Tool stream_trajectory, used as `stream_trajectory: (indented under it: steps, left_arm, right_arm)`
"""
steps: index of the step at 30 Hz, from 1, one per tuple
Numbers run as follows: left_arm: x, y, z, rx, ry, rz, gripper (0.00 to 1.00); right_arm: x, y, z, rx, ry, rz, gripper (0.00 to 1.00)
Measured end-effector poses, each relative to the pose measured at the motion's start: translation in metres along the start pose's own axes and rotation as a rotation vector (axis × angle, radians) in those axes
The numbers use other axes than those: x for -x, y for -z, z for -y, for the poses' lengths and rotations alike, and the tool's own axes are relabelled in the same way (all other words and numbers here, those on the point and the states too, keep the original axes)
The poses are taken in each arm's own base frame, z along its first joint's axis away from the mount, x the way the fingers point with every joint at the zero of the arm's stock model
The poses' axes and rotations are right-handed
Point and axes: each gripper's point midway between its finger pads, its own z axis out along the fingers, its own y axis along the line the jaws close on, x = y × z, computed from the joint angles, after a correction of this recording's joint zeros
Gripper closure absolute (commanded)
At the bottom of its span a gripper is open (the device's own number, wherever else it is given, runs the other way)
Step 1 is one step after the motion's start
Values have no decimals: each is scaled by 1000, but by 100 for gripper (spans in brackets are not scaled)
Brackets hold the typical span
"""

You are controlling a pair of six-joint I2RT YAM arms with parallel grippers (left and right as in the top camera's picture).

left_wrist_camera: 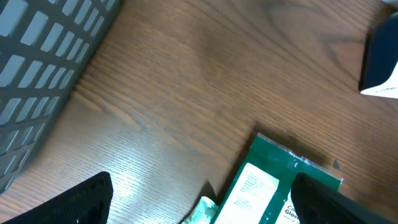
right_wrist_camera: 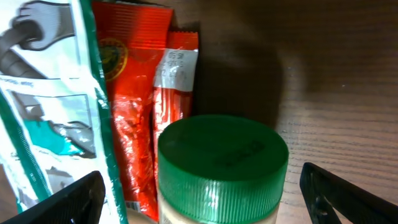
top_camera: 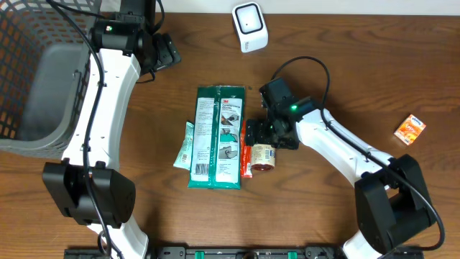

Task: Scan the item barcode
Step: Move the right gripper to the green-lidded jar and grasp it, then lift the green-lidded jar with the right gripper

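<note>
**Wood table, both grippers apart**

Brown wood-grain table (top_camera: 345, 65) fills your view, with a grey basket (top_camera: 43, 79) on its left. Your left gripper (left_wrist_camera: 199, 190) hangs wide open above bare table. Your right gripper (right_wrist_camera: 199, 183) stands open astride the green-lidded jar (top_camera: 263, 156), which touches a red packet (right_wrist_camera: 134, 106). The white scanner (top_camera: 249, 26) sits well apart.

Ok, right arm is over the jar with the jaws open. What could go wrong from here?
1. The red packet lies close against the jar, so a finger closing on that side may pinch or drag it, along with the green package.
2. The jar is round, so it could roll or slip as the right gripper closes.
3. A barcode shows on the jar, but it may need turning at the scanner.
</note>
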Motion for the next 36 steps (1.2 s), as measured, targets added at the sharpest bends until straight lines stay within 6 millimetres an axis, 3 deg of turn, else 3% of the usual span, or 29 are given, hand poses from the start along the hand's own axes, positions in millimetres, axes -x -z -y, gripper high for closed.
stream_trajectory:
  steps: [7,11,18,22,24,30,36]
  left_arm:
    - [0,0,0,0,0,0,9]
    - [0,0,0,0,0,0,9]
    - [0,0,0,0,0,0,9]
    - [0,0,0,0,0,0,8]
    - [0,0,0,0,0,0,8]
    - [0,0,0,0,0,0,8]
    - [0,0,0,0,0,0,9]
  right_arm:
    - [-6,-20,9,-38,-23,-51,9]
    - [-6,-22,10,-39,-25,-53,28]
    - [-4,-21,12,-37,-32,-54,45]
    - [-1,-18,19,-37,-42,-52,45]
    - [4,-15,24,-41,-47,-38,53]
    - [11,2,21,-20,-23,9,49]
    - [16,13,24,-49,22,55,51]
